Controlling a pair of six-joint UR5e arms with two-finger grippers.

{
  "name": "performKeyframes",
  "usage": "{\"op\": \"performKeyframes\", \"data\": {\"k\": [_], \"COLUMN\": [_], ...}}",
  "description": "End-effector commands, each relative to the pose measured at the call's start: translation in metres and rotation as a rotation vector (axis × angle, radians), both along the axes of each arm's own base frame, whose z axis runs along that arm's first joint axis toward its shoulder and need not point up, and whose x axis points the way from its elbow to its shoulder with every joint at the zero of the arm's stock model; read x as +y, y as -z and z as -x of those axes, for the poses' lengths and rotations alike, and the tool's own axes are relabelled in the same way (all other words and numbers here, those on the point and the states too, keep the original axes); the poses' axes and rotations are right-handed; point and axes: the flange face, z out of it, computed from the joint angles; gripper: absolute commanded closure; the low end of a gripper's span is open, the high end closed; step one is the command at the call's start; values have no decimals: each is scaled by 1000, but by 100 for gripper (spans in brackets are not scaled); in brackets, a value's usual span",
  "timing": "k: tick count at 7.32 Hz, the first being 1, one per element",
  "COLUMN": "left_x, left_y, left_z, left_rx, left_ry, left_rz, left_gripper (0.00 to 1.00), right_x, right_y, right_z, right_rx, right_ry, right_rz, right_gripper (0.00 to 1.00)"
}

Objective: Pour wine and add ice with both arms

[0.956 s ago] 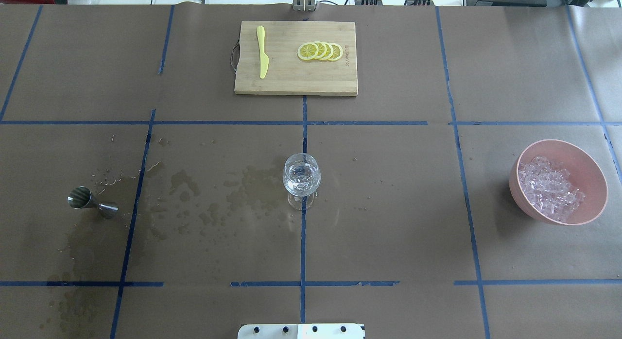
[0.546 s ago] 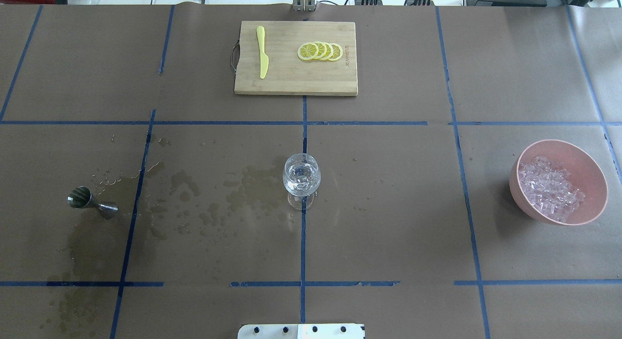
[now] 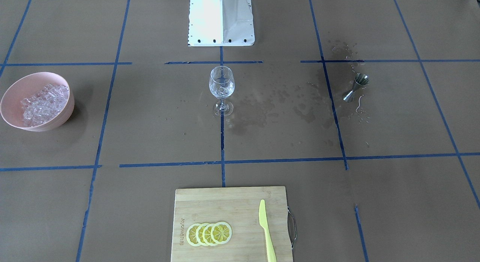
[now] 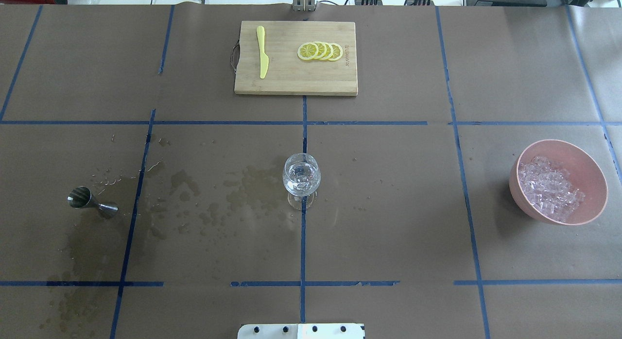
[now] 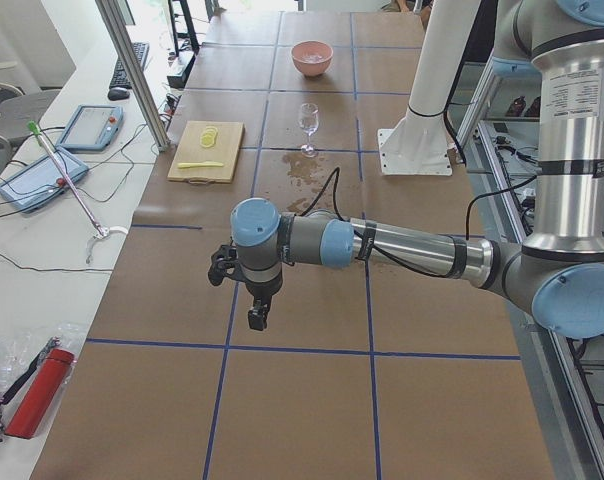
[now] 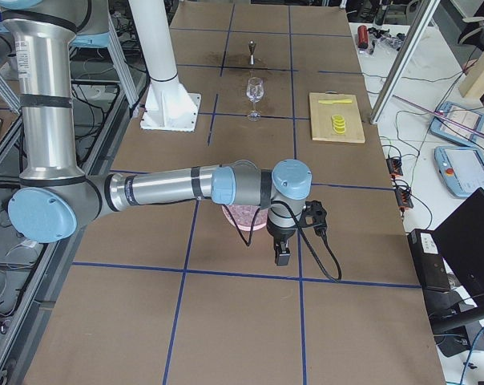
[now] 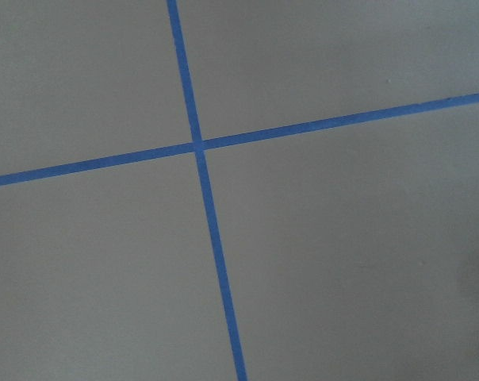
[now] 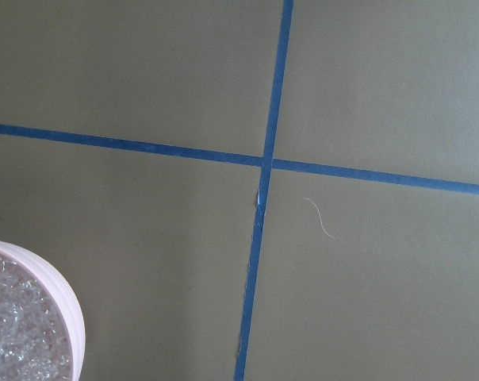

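Well, the left jaws are hanging straight down over the brown paper bench (image 4: 388, 208). They are black and small, and I cannot tell if they are spread or pressed together. Above them the wrist is bending down from a round blue cap. The left arm (image 5: 412, 245) is reaching out flat, a long shiny silver tube. At its big blue elbow it is turning up into a tall tube.

The right jaws are pointing down too, just beside the pink bowl (image 4: 583, 159). I cannot tell how they are set either. The right arm (image 6: 162, 188) is stretching out flat in the same way, with a black cable looping by its wrist.

The ice (image 4: 549, 186) is sitting in a heap in the round, smooth bowl, as small glassy cubes. A few clear lumps like them are lying in the wine glass (image 4: 302, 176), which is standing on its thin stem in the middle of the bench. I cannot tell if any wine is sitting in it.

The jigger (image 4: 92, 203), steel and pinched in at the middle, is standing far from the bowl, past the glass. Dark wet patches (image 4: 252, 178) are spreading between it and the glass. Blue tape lines (image 4: 303, 242) are crossing the paper.

On the far side, a wooden board (image 4: 295, 81) is holding four yellow lemon slices (image 4: 320, 51) and a yellow knife (image 4: 262, 51).
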Motion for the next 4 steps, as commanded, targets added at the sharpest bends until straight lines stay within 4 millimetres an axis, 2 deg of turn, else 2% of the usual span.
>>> {"op": "performKeyframes", "data": {"k": [1,2,4], "left_x": [3,3,-4], "left_y": [4,2,5], "left_z": [3,3,1], "left_rx": [-15,-22,-20], "left_ry": [2,3,1], "left_rz": [-12,-11,-19], "left_gripper": [0,0,0], "right_x": [5,16,19], "right_y": [-6,-13,-5], "right_z": [1,1,2], "right_rx": [-1,-11,-23], "right_ry": [2,3,6], "right_rz": [11,21,-1], "right_gripper": [0,0,0]}}
